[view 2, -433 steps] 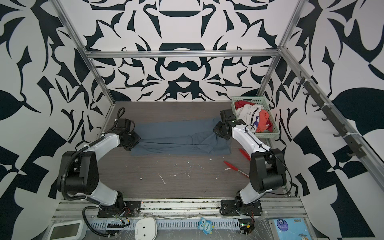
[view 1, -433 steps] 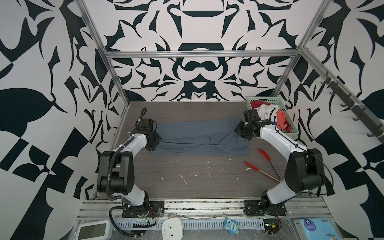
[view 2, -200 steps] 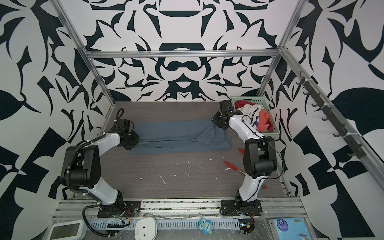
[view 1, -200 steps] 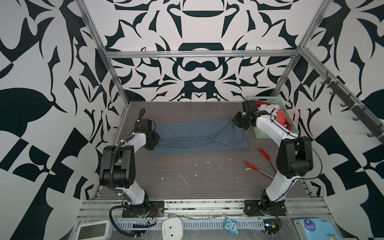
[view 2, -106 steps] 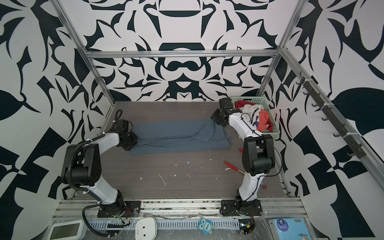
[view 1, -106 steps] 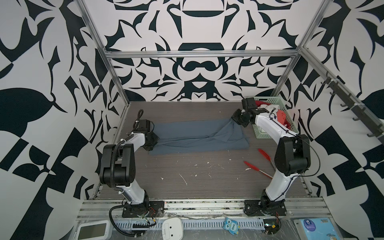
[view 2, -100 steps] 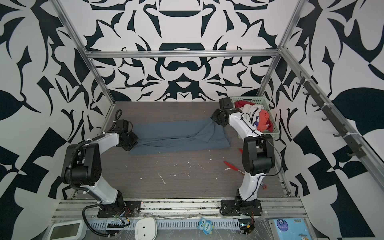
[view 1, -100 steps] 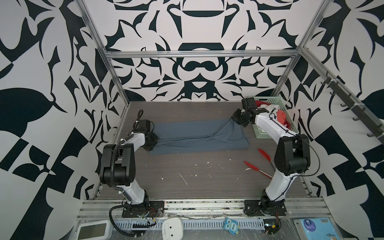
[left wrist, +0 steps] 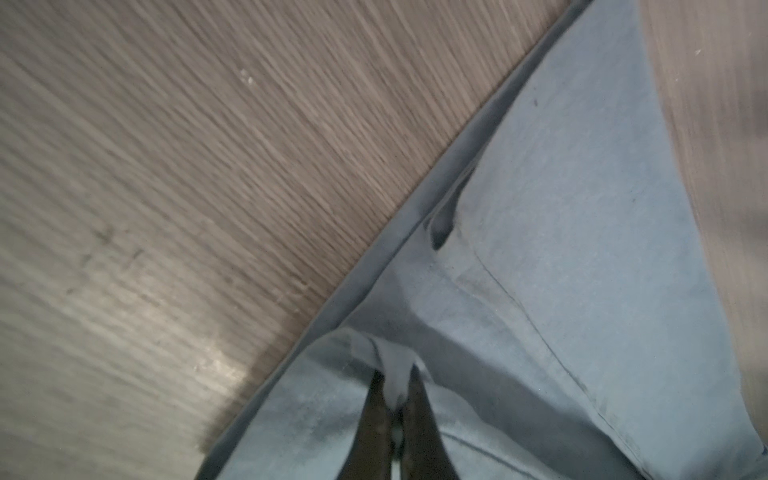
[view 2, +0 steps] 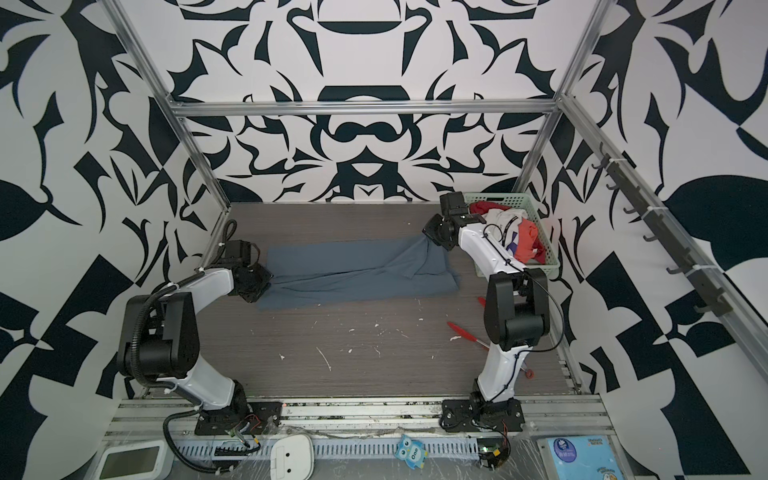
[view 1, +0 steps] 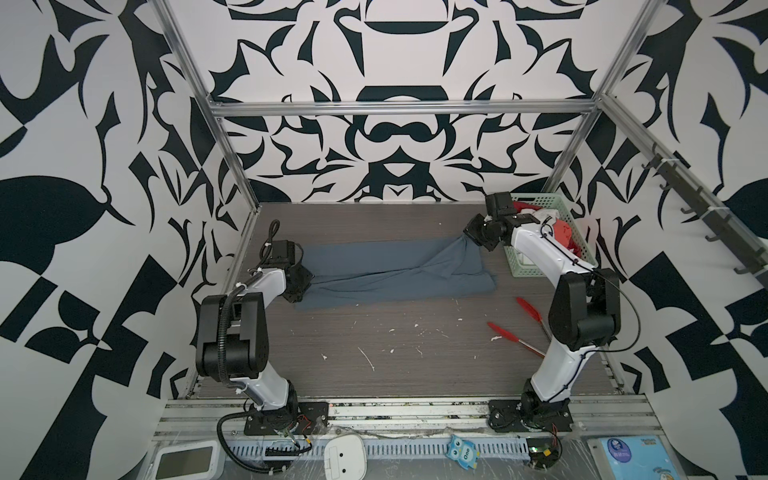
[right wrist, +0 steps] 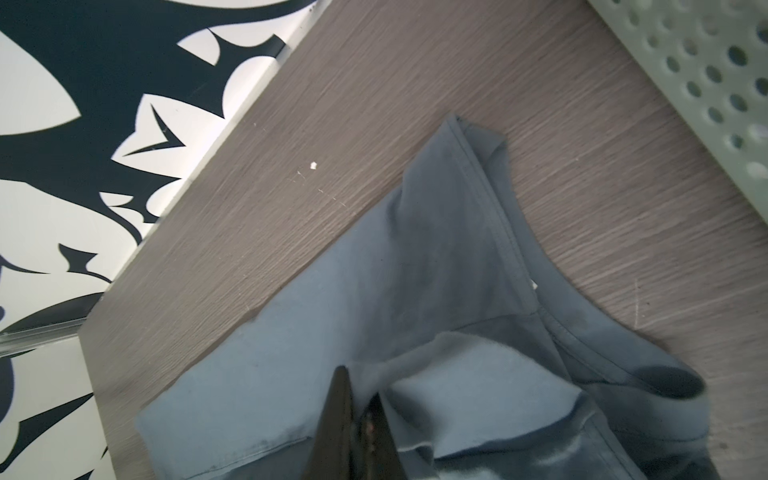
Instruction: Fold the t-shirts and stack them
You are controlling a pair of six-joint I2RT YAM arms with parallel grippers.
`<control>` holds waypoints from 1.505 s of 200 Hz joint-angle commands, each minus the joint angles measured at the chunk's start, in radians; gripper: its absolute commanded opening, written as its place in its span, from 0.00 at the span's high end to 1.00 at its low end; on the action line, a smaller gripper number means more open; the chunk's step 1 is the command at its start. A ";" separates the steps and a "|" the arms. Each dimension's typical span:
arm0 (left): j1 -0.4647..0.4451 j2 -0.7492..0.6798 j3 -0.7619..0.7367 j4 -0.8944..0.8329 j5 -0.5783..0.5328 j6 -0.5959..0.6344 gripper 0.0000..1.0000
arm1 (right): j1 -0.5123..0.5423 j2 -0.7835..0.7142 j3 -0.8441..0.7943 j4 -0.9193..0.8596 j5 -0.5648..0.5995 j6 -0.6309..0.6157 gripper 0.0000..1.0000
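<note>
Right end effector (view 1: 473, 240) has pulled its pinched corner of the blue-grey t-shirt (view 1: 395, 274) toward the counter's (view 1: 415, 353) far right corner, just beside the green basket (view 1: 540, 268). Shirt lies stretched across the counter's far half, w/ cloth rising to that grip. Left end effector (left wrist: 397, 399) is clamped on a fold at the shirt's left edge. White & red shirts (view 2: 525, 239) sit bunched in the basket.

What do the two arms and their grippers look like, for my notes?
Both have white link shells and bulky black joint housings. Left arm carries a ribbed black conduit; right arm a thin loose black cable. Gripper fingers are dark and taper to points.
</note>
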 commanded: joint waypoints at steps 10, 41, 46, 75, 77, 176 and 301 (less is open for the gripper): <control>0.013 0.038 0.032 -0.006 -0.001 0.000 0.86 | -0.004 0.026 0.044 0.047 -0.020 0.019 1.00; 0.030 -0.006 0.037 0.013 -0.006 0.000 0.78 | -0.004 0.045 0.068 0.072 -0.047 0.034 1.00; 0.031 -0.014 0.040 0.016 -0.008 0.001 0.77 | -0.005 0.049 0.069 0.079 -0.053 0.039 1.00; 0.034 -0.026 0.065 0.008 -0.016 0.013 0.68 | -0.005 0.074 0.084 0.137 -0.082 0.081 0.97; 0.033 -0.024 0.067 0.006 -0.017 0.014 0.67 | -0.004 0.076 0.087 0.139 -0.084 0.084 0.95; 0.041 -0.184 0.017 -0.012 -0.048 0.035 0.39 | 0.030 0.067 0.225 0.007 -0.059 -0.083 0.44; 0.032 -0.420 -0.151 0.005 0.082 0.033 0.28 | 0.214 -0.168 -0.410 0.167 0.001 0.142 0.59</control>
